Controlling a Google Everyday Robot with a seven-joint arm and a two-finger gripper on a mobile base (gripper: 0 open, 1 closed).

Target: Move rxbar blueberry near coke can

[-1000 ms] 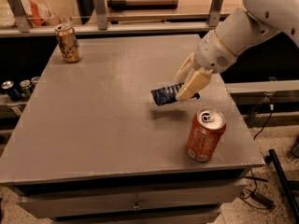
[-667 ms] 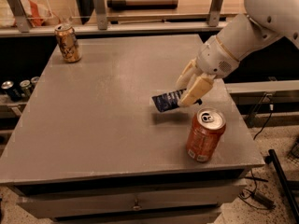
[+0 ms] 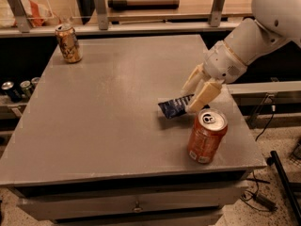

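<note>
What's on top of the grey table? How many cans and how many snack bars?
Cans: 2, the coke can near the front right and a gold-brown can at the back left.
Snack bars: 1, the rxbar blueberry, gripped by the gripper low over the table, just behind the coke can.
Total: 3

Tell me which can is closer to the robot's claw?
The orange-red coke can, front right, beside the gripper holding the rxbar blueberry; the gold-brown can stands far back left.
</note>
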